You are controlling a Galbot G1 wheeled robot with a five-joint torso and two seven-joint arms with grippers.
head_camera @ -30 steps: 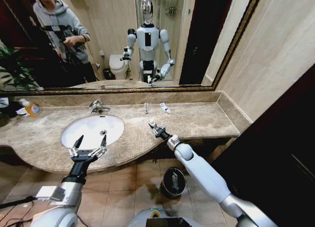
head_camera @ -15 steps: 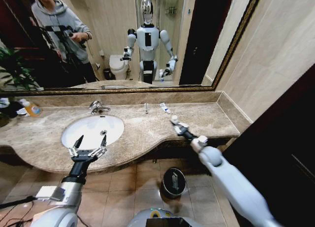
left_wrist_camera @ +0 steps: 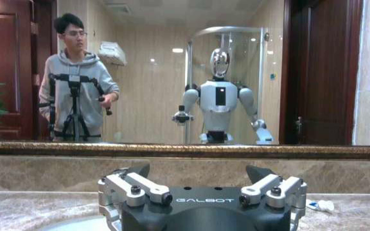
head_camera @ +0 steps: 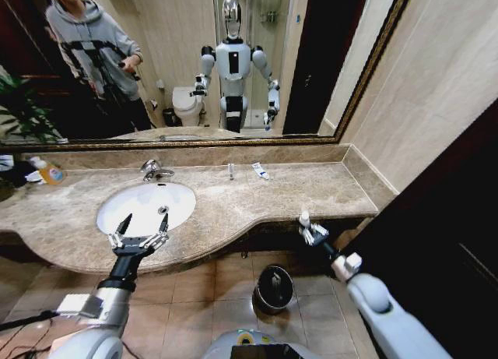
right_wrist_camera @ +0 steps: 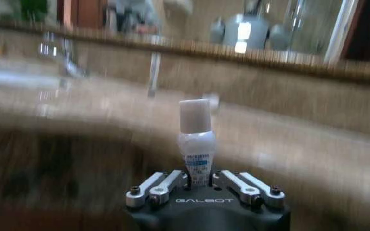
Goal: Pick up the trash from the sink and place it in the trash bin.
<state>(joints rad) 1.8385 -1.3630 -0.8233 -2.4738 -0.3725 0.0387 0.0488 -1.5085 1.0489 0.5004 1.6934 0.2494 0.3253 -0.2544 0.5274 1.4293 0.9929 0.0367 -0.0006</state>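
My right gripper (head_camera: 312, 233) is shut on a tiny white bottle (head_camera: 305, 218) and hangs just off the counter's front edge, above the floor and to the right of the trash bin (head_camera: 274, 288). In the right wrist view the bottle (right_wrist_camera: 195, 142) stands upright between the fingers of that gripper (right_wrist_camera: 198, 179). The small round black bin sits on the tiles under the counter. My left gripper (head_camera: 140, 233) is open over the front rim of the white oval sink (head_camera: 187, 199); the left wrist view shows it (left_wrist_camera: 199, 171) with nothing between its fingers.
A clear vial (head_camera: 231, 170) and a white-blue sachet (head_camera: 261, 170) lie on the marble counter by the mirror. An orange-yellow bottle (head_camera: 51, 171) stands at the far left. The chrome tap (head_camera: 152, 170) rises behind the basin. A dark door panel lies to the right.
My right arm has swung right and back with the bottle, from over the middle of the counter to beyond its front edge. The left arm has not moved.
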